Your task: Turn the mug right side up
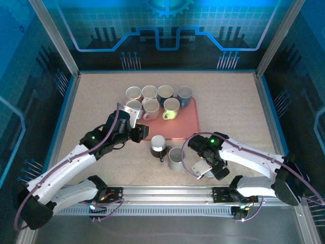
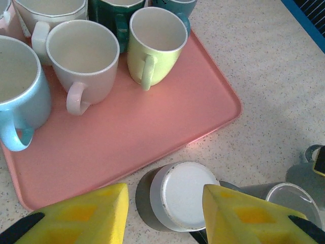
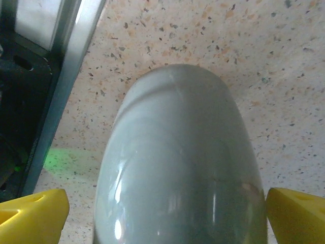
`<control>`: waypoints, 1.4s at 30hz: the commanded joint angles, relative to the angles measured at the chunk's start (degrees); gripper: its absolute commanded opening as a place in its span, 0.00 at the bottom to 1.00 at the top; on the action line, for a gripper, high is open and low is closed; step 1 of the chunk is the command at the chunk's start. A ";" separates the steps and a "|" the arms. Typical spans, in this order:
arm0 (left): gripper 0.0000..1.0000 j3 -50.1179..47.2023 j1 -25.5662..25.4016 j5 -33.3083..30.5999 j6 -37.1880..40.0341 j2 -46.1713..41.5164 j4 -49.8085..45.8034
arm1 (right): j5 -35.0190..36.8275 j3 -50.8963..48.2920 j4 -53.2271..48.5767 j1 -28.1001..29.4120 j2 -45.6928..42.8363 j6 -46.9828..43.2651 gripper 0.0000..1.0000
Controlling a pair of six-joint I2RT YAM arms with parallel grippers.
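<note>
A: Just in front of the tray [image 1: 185,129], on the worktop [image 1: 228,101], we find the mug [image 1: 159,143] standing upside down, its pale base facing up.

B: We see it from the left wrist too: the mug [image 2: 183,198] sits near the tray's [image 2: 152,127] front edge. What of the left tool [image 1: 138,133]?

A: The left tool [image 2: 165,203] has its yellow fingers [image 2: 81,213] spread apart, with the mug's base showing between them. From above, we judge it clear of the mug.

B: Beside the mug we note a grey mug [image 1: 176,157], upright, close by or touching; we cannot tell which.

A: And the right tool [image 1: 210,170]?

B: The right tool [image 3: 166,195] is spread wide either side of a pale mug [image 3: 177,152]. We see a gap at one finger; at the other we cannot tell.

A: On the tray we count several cups [image 2: 84,56], mouths up.
</note>
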 commanded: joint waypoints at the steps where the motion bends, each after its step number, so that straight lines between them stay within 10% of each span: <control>1: 0.44 -1.13 -0.10 -0.47 0.89 -0.82 1.49 | 1.45 -1.88 3.59 -0.80 -0.18 0.26 1.00; 7: 0.43 -1.56 -0.09 -1.15 1.05 -1.17 1.50 | 1.77 -3.73 7.05 -1.42 0.71 -0.96 0.97; 18: 0.43 -1.94 0.02 -2.23 1.23 -1.52 1.76 | 0.85 -2.95 4.10 -2.07 -0.79 -1.66 0.59; 34: 0.44 2.49 0.05 -3.96 0.01 -4.07 -2.15 | -13.00 22.72 -4.83 -5.03 -12.57 12.83 0.38; 42: 0.45 4.89 0.06 -4.23 -0.95 -5.90 -5.68 | -26.42 26.32 15.63 -9.39 -14.87 44.20 0.32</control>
